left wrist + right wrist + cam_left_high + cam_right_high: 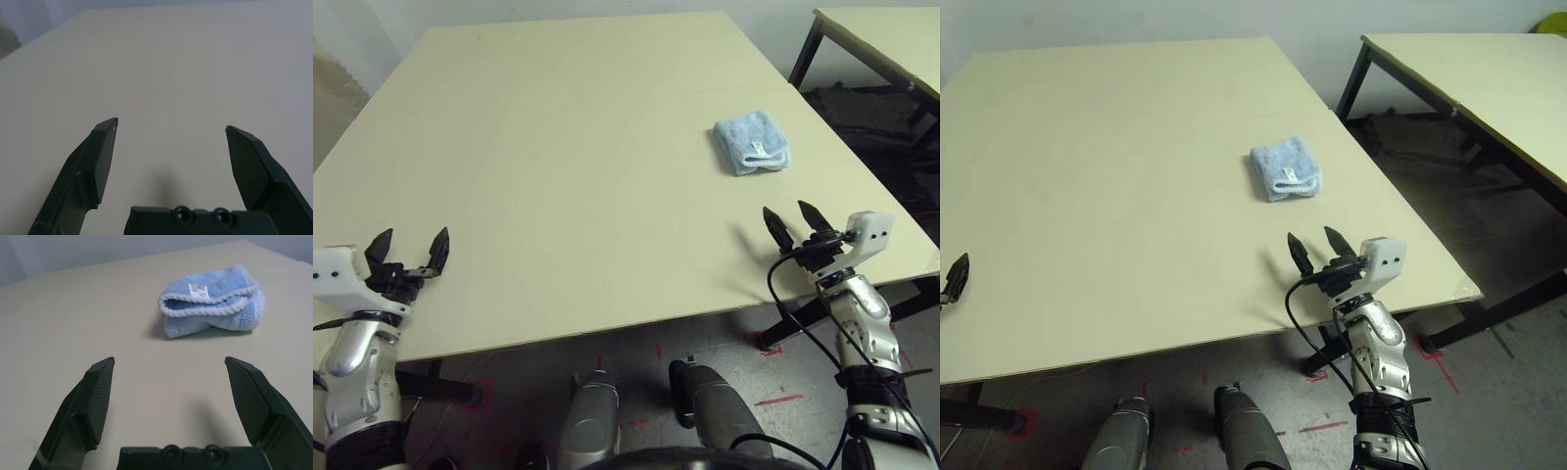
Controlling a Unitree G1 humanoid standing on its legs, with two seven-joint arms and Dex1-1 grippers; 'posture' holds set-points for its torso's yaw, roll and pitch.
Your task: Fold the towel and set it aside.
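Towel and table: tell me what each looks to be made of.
The towel: soft terry cloth, light blue, with a fluffy looped pile, white stitched edging and a small white printed label; probably cotton or microfibre. The table: a smooth, matte, cream board, likely laminated or painted wood, with a thin flat edge; its dark legs look like metal.

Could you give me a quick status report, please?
Left claw and right claw open, empty. Towel folded, near table's right edge. Nothing in the way.

Light: even, soft, overhead | counter (pixel 558 176) bright, no glare | my right tool (pixel 800 227) casts a faint shadow leftward | towel (pixel 212 301) sharp | floor under the counter dim
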